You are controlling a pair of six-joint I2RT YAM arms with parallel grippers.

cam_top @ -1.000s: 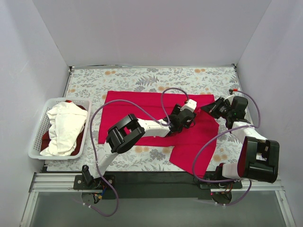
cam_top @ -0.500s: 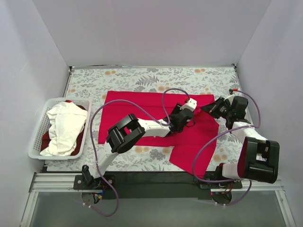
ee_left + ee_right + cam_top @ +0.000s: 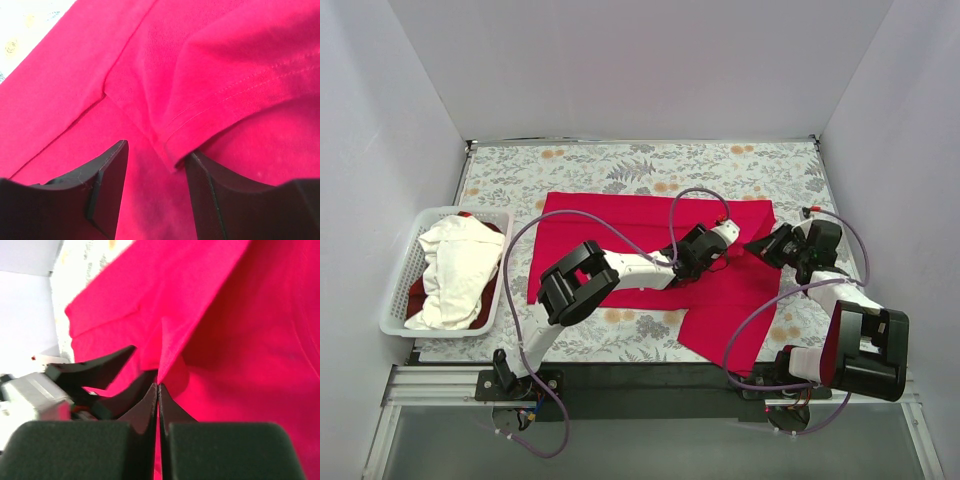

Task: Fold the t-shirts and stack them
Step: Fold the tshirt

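A crimson red t-shirt [image 3: 620,225] lies spread on the floral cloth, with a flap reaching the near edge. My left gripper [image 3: 720,250] is low over its right part. In the left wrist view it [image 3: 155,182] is open, with a sleeve hem [image 3: 200,120] lying between the fingers. My right gripper [image 3: 755,246] is just right of it, shut on a raised edge of the red shirt [image 3: 200,305], as the right wrist view [image 3: 158,386] shows. A white t-shirt [image 3: 455,270] lies crumpled in the basket, with another red shirt [image 3: 420,297] under it.
The white slatted basket [image 3: 390,322] stands at the left edge of the floral grey cloth [image 3: 620,165]. White walls close in the back and both sides. The left arm's fingers [image 3: 95,371] show in the right wrist view, close to the right gripper.
My right gripper has moved slightly nearer and down, taking the red cloth edge with it. My left gripper has shifted slightly on the shirt.
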